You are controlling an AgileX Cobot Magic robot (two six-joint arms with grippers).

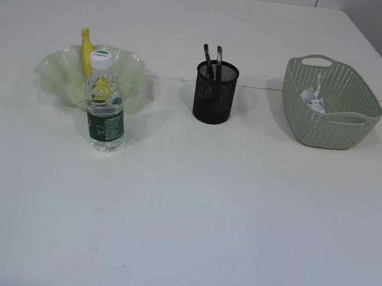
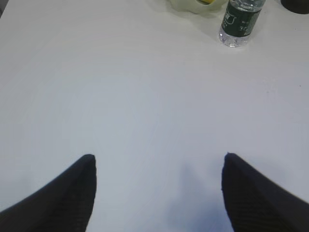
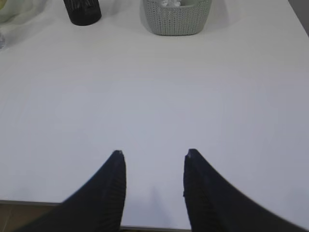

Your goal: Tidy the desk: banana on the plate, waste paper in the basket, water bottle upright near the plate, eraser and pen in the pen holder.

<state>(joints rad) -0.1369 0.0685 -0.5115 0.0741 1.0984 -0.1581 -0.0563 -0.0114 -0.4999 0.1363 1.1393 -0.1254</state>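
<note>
The banana point(image 1: 86, 51) lies in the wavy pale green plate point(image 1: 55, 69) at the left. The water bottle point(image 1: 105, 104) stands upright just in front of the plate; its lower part shows in the left wrist view point(image 2: 239, 21). The black mesh pen holder point(image 1: 215, 94) holds two pens point(image 1: 213, 60); the eraser is not visible. The waste paper point(image 1: 314, 99) lies in the sage-green basket point(image 1: 332, 129). The basket point(image 3: 176, 19) and pen holder point(image 3: 83, 10) also show in the right wrist view. My left gripper point(image 2: 159, 157) is open and empty over bare table. My right gripper point(image 3: 153, 153) is open and empty near the front edge.
The white table point(image 1: 203, 214) stretches wide in front of the objects. Its front edge point(image 3: 154, 227) shows under my right gripper. A seam between two tabletops point(image 1: 267, 89) runs behind the pen holder. Neither arm shows in the exterior view.
</note>
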